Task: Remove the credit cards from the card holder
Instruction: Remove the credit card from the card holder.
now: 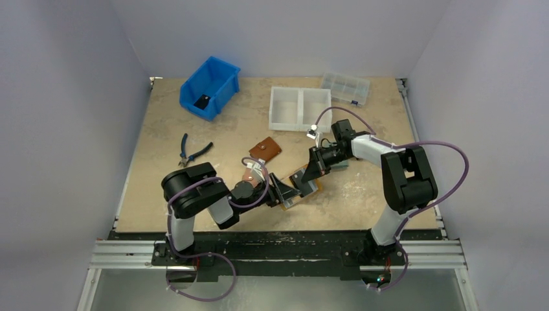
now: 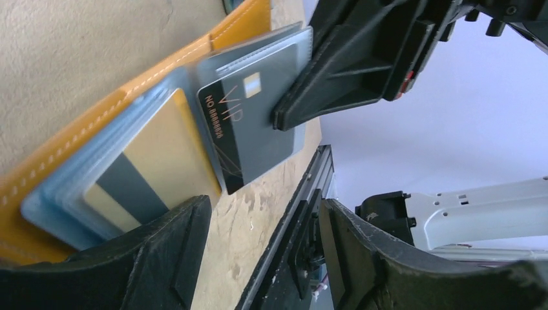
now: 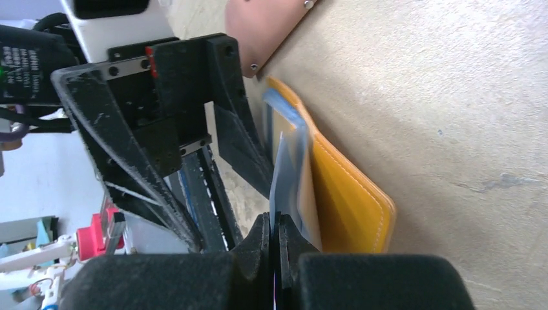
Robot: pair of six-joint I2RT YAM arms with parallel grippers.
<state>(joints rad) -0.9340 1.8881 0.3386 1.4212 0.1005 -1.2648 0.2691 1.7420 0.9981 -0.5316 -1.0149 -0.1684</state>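
The mustard-orange card holder [image 1: 312, 188] lies open on the table between the arms, its clear bluish sleeves fanned out [image 2: 71, 194]. A dark grey VIP card [image 2: 258, 129] sticks partly out of a sleeve. An orange-yellow card [image 2: 161, 148] with a dark stripe sits in another sleeve. My right gripper [image 3: 276, 226] is shut on the edge of the grey card, and its fingers [image 2: 323, 90] also show in the left wrist view. My left gripper [image 2: 263, 213] is open at the holder's near edge, with one finger over the sleeves. The holder's cover also shows in the right wrist view [image 3: 342, 194].
A brown wallet [image 1: 265, 149] and a pink wallet [image 3: 265, 29] lie just behind the holder. Pliers [image 1: 193, 152] lie at the left. A blue bin [image 1: 210, 86], a white two-part tray [image 1: 300, 108] and a clear box [image 1: 345, 87] stand at the back.
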